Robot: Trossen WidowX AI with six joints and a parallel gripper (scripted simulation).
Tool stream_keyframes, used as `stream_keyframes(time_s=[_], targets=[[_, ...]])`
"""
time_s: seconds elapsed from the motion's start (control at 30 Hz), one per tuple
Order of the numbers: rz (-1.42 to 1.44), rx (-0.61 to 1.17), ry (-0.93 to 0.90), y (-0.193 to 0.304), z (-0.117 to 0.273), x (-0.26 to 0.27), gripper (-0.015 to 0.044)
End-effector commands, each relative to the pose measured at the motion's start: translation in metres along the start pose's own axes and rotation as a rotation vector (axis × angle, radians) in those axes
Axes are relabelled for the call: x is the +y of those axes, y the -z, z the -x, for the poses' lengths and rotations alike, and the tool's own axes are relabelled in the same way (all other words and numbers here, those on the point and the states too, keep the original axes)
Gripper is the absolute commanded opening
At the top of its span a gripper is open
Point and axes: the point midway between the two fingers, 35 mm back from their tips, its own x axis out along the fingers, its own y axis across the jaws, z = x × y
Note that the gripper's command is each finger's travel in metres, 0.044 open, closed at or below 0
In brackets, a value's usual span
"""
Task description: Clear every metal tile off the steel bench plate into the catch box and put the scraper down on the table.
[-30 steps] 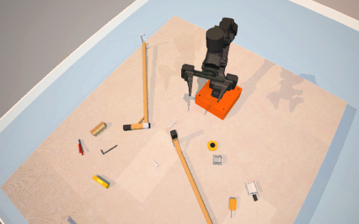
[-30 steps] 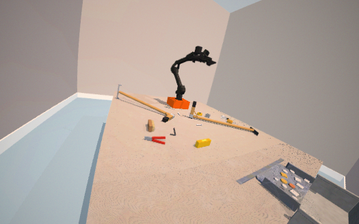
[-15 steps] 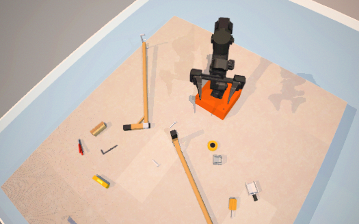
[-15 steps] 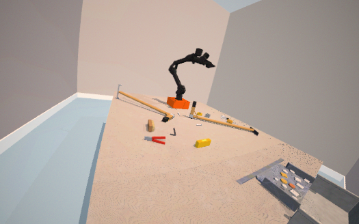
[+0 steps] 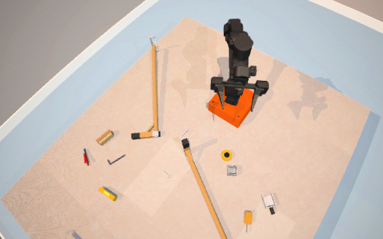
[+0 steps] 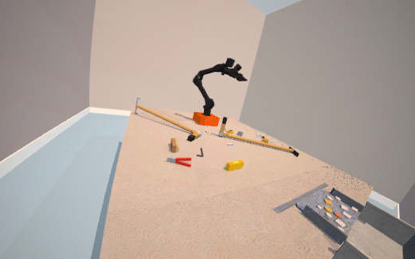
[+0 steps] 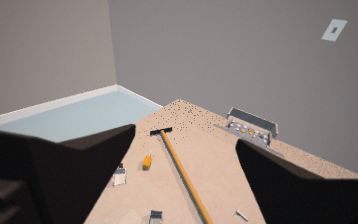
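My gripper (image 5: 237, 109) (image 6: 246, 79) (image 7: 186, 136) is open and empty, high above the table near the arm's base. The long scraper (image 5: 203, 189) (image 6: 258, 142) (image 7: 181, 172) has a wooden handle, an upright grip at its near end and a wide black blade; it lies on the table, well below the fingers. The steel bench plate (image 6: 322, 226) is at the far end, low-walled. Several white, yellow and orange tiles (image 6: 340, 223) (image 7: 250, 132) lie on it. The grey catch box (image 6: 388, 219) (image 7: 252, 119) adjoins its far end; its floor shows no tiles.
A second long tool (image 5: 155, 87) (image 6: 164, 118) with a metal hooked head lies beside the base. Also on the table are a yellow block (image 5: 107, 194) (image 6: 235, 165), red pliers (image 5: 86, 157) (image 6: 182, 163), a wooden block (image 5: 105, 137), a hex key (image 5: 117, 159) and a yellow roll (image 5: 227, 155).
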Motion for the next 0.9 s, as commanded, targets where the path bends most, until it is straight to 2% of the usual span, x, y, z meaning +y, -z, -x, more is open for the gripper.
stream_keyframes(time_s=[0.0,0.47,0.87], targets=[[-0.003,0.02,-0.013,0.009,0.005,0.006,0.044],[0.007,0.094,-0.067,0.034,0.015,0.027,0.044],[0.008,0.097,-0.069,0.035,0.015,0.028,0.044]])
